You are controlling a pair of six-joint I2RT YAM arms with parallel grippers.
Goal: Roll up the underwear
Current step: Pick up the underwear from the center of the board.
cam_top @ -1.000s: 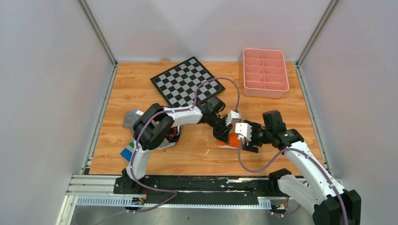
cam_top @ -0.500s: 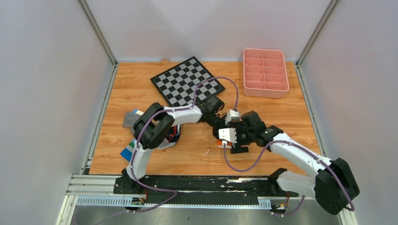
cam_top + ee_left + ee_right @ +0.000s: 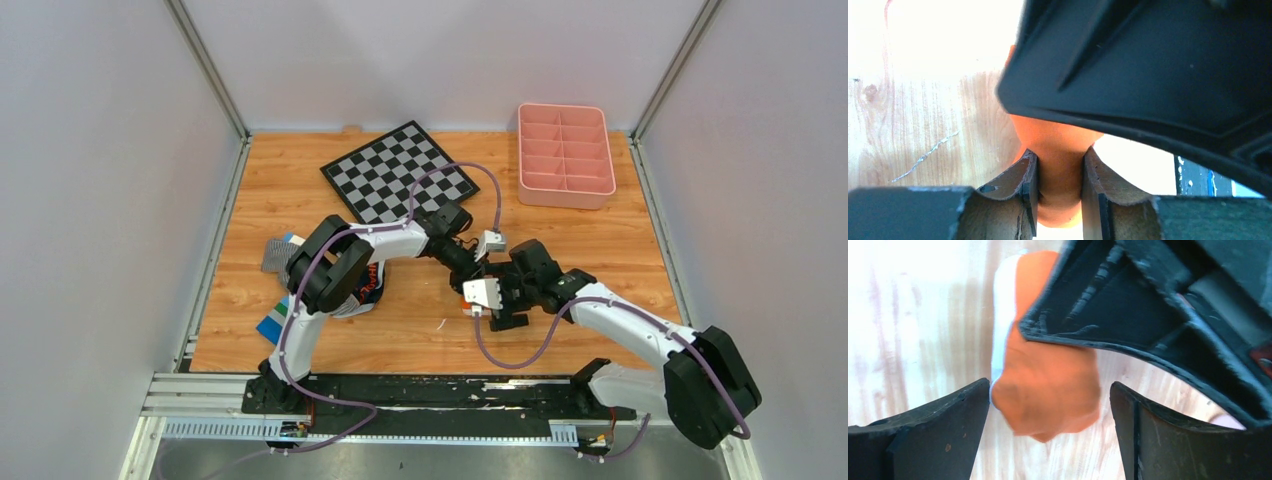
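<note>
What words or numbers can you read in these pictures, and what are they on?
Nothing can be read here.
On the dark garment: reddish marks, maybe letters, too small to read.
On the orange underwear: no writing shows.
On the checkered board and pink tray: none.

Left arm (image 3: 385,243) and right arm (image 3: 625,322): white links, black joints. A purple cable (image 3: 462,167) follows each. Right gripper (image 3: 1048,390) fingers (image 3: 923,440): scuffed black.
</note>
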